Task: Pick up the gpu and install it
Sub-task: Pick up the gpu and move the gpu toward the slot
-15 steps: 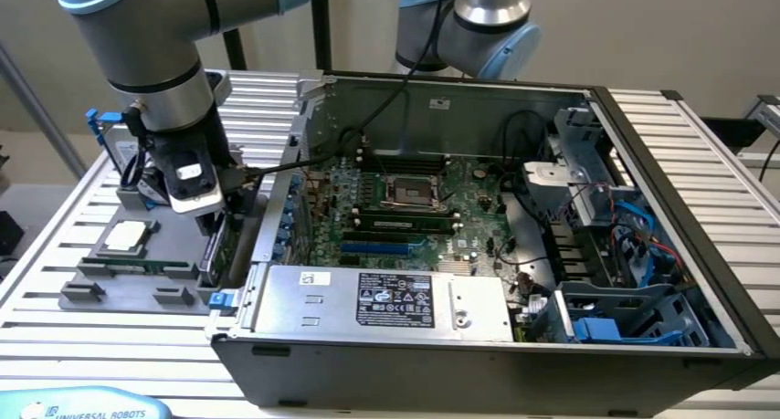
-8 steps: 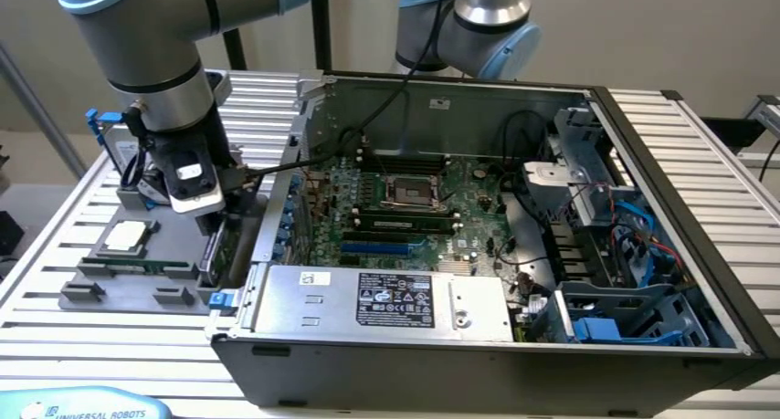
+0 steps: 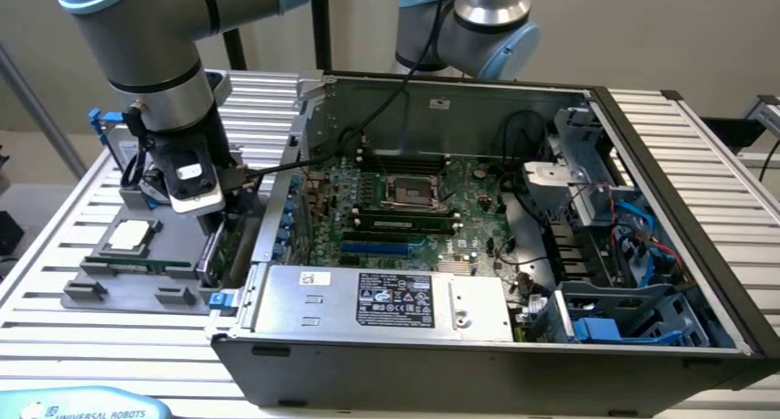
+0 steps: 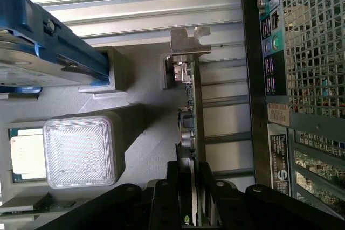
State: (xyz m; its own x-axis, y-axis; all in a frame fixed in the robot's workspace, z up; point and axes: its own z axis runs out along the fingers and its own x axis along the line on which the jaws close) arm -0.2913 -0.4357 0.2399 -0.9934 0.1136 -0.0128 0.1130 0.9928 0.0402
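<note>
Tool [image 4: 192, 187] clamped narrow on the gpu [image 4: 193, 117], one finger on each face. The card stands on edge between the fingers, silver bracket at the far end. In the exterior view, the tool [image 3: 210, 220] and gpu [image 3: 214, 252] sit over the gray tray [image 3: 110, 291], just outside the computer case [image 3: 488, 355] wall. Slim gap to the case; bare slatted surface [image 3: 73, 346] on the exterior view's left.
</note>
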